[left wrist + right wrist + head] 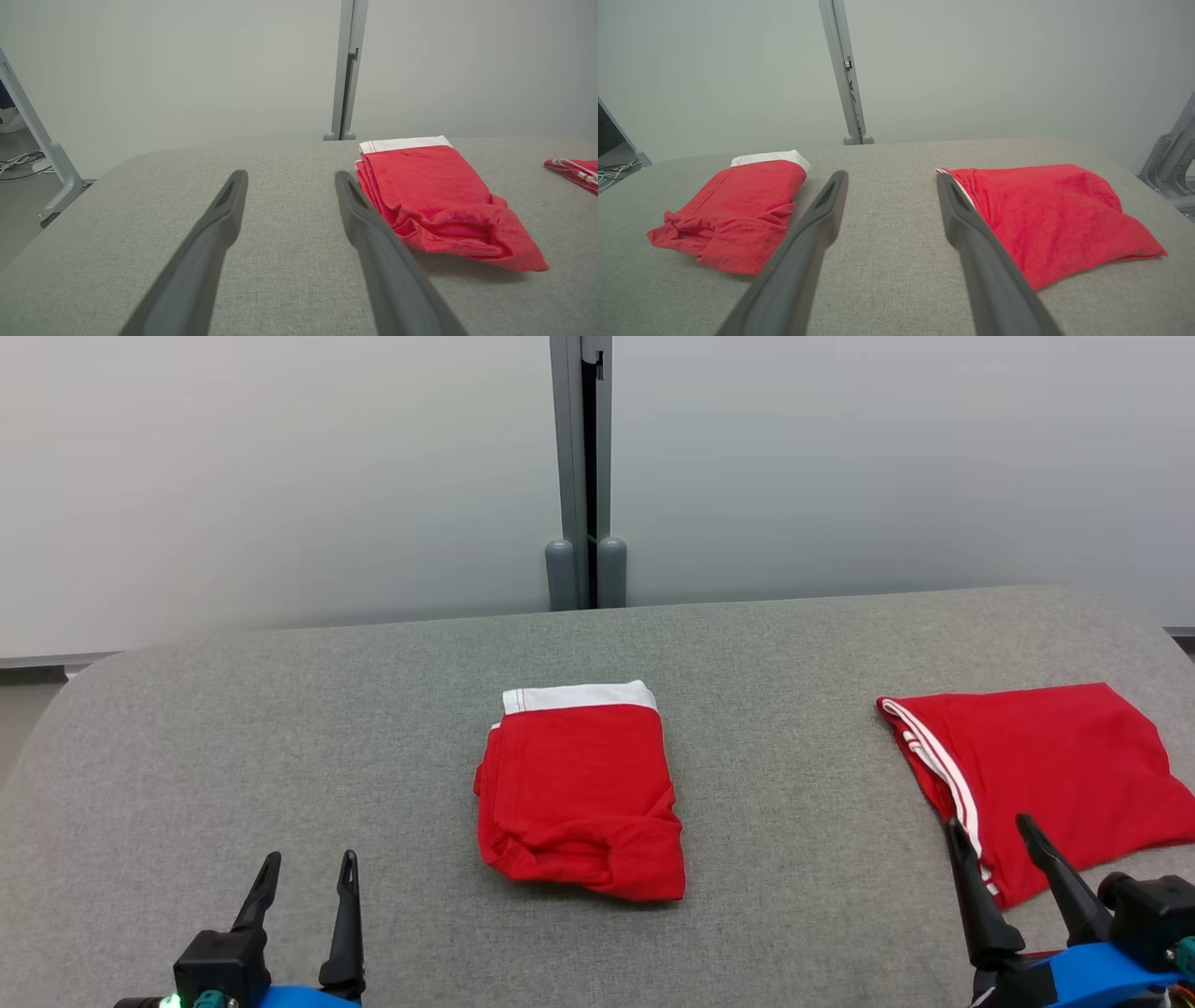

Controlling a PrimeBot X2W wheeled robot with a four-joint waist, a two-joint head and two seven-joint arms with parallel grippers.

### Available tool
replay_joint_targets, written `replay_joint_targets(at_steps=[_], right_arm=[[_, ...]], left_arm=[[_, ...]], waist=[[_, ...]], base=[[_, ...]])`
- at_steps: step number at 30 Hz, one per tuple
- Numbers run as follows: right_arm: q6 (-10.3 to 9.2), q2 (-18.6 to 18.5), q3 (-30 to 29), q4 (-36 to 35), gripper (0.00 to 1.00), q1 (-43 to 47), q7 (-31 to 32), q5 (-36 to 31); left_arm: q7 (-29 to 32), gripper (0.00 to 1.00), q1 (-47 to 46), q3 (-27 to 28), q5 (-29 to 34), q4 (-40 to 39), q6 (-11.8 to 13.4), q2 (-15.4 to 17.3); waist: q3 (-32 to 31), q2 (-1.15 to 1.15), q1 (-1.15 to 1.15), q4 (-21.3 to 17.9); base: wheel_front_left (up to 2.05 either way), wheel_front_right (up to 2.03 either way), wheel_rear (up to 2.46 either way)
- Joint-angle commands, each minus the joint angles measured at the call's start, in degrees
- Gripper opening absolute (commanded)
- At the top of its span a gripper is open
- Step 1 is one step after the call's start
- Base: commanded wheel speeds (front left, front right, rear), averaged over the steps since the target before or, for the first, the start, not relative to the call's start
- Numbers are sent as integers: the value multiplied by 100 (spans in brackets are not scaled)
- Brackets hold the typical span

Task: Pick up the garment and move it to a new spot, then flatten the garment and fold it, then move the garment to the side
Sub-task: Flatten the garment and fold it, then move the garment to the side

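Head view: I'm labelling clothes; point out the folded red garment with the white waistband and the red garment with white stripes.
Folded red garment with white waistband (579, 803): head view, centre of red cloth.
Red garment with white stripes (1055, 765): head view, centre of red cloth.

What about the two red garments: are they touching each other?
Apart. The head view shows bare grey table between the folded garment in the middle and the flat garment on the right.
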Motion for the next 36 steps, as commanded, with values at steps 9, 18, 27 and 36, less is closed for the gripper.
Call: replay_joint_targets(at_steps=[9, 18, 27, 36], right_arm=[[0, 74, -30, -317, 100, 182, 202, -102], [0, 96, -75, -344, 100, 164, 209, -113], [1, 103, -101, -372, 100, 19, 262, -143], [0, -166, 606, 753, 100, -1296, 144, 121]], left_arm=[[-6, 100, 42, 12, -26, -35, 59, 60], [-30, 100, -36, -10, -37, -15, 101, 40], [-153, 100, -281, -74, 46, -84, 51, 22], [-437, 100, -1329, -209, 217, -19, -142, -242]], waist=[[-2, 1, 1, 25], [23, 1, 1, 43], [262, 1, 1, 216], [1346, 1, 1, 907]], base=[[0, 0, 0], [0, 0, 0], [0, 0, 0], [0, 0, 0]])
